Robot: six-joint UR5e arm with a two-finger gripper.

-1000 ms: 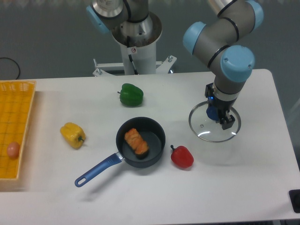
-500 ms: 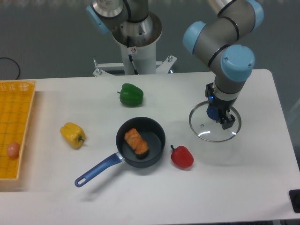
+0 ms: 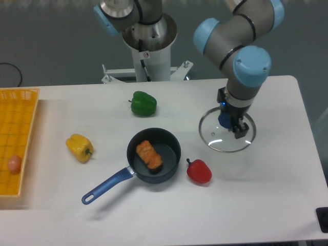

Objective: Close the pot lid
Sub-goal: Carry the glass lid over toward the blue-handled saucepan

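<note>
Jaws (image 3: 229, 123) tight on the pot lid (image 3: 226, 130) knob.

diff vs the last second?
The gripper, closed on the pot lid knob, has shifted left toward the pot, and the lid went with it, possibly lifted slightly. The pot, green pepper, yellow pepper and red pepper are unmoved.
</note>
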